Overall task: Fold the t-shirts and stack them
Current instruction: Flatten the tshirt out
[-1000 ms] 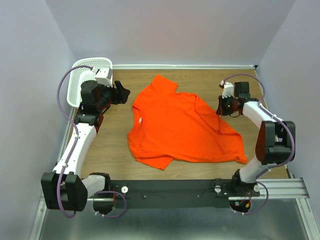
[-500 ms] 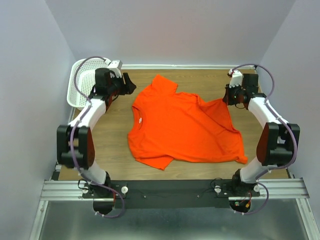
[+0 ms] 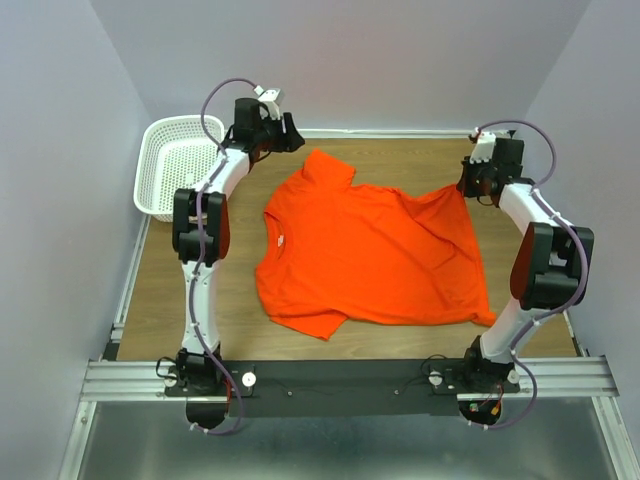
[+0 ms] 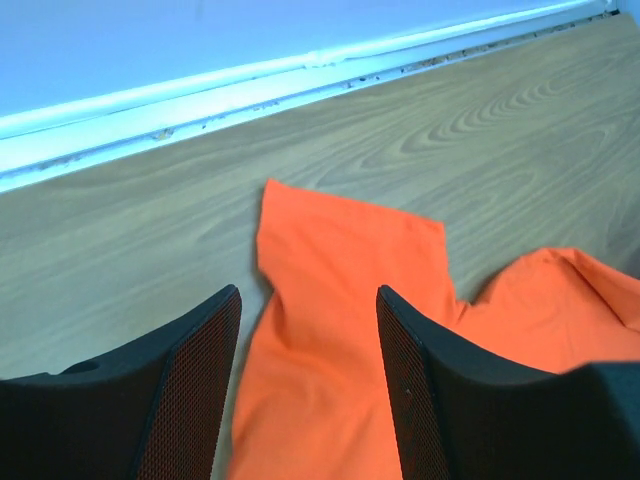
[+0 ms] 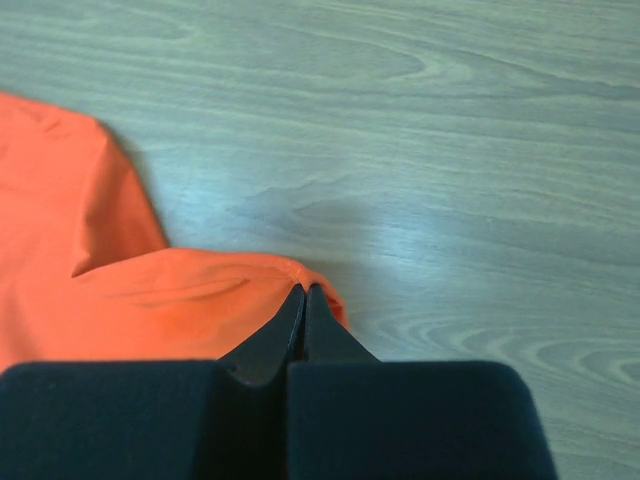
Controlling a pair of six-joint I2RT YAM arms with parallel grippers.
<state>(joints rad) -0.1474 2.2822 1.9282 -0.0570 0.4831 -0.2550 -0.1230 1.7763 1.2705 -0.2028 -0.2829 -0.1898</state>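
Seen from above, the right gripper (image 3: 471,188) has its fingertips tucked under its own wrist. The left gripper (image 3: 291,135) is only a dark lump there, so that view says little about either set of jaws.

The wrist cameras do better. On the right, the two fingers (image 5: 268,340) are pressed flat together with no gap, their tips meeting a puckered edge of the t-shirt (image 3: 370,260). The cloth seems to be nipped between them, though the bite itself is covered. On the left, the jaws stand well apart with nothing between the pads. One sleeve lies on the wood below them, and I cannot tell whether the fingers touch it. The rest of the garment runs out of that picture behind the fingers.

The t-shirt lies on the table (image 3: 225,280) to the right of the basket (image 3: 158,175), clear of it. It is bright orange-red and short-sleeved, spread mostly flat. The neck opening, with a small pale label, faces the basket's side.

One sleeve points away from the arms, toward the left gripper, which hangs just right of the basket's far corner. The other sleeve, nearer the arms, lies spread out. The far right corner is drawn into a creased point at the right gripper.
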